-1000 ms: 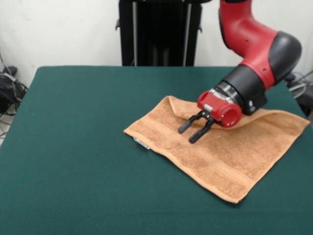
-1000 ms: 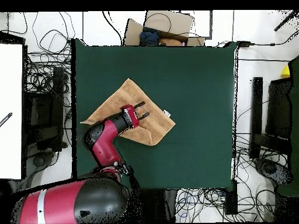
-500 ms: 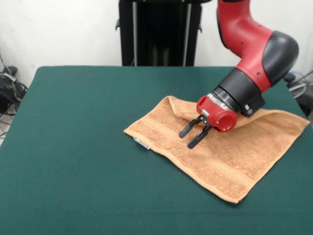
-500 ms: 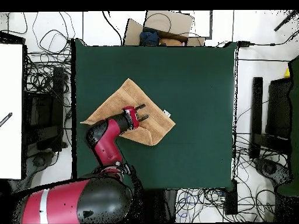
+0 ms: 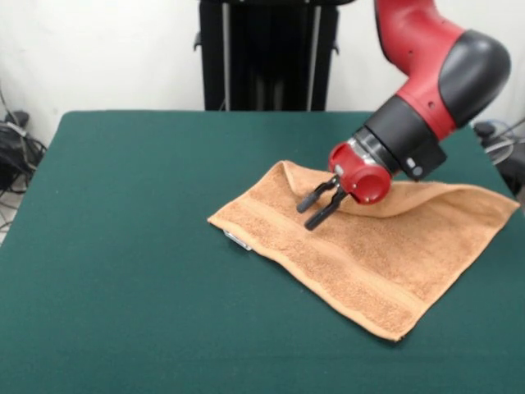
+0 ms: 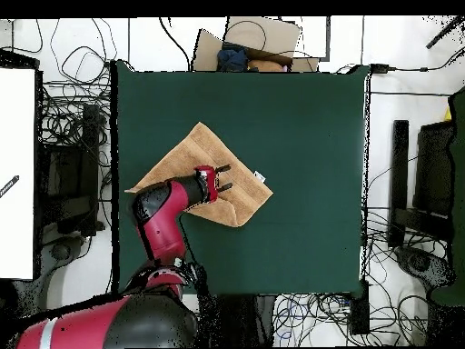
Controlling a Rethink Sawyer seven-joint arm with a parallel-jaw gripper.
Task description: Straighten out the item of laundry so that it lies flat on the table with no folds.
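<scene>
The towel [image 5: 373, 250] lies toward the side of the table [image 5: 123, 246] that is on the right in the front view, turned diamond-wise, with a small white tag [image 5: 238, 240] showing at its near left edge. Most of it is flat, but the far edge is not: a raised ridge runs along that edge, suggesting the cloth is doubled over there, though from this angle it is hard to say how much is tucked under. Above the ridge hangs the gripper [image 5: 317, 205], its two dark fingers set a little apart and holding nothing; they point down and to the left at the cloth without clearly touching it. Compared with a second ago the gripper has moved only a little, sideways and slightly down, while the towel's outline has not shifted at all. So no straightening has been done in this interval; the move looks like a repositioning near the fold, which remains the part of the task left to do.
</scene>
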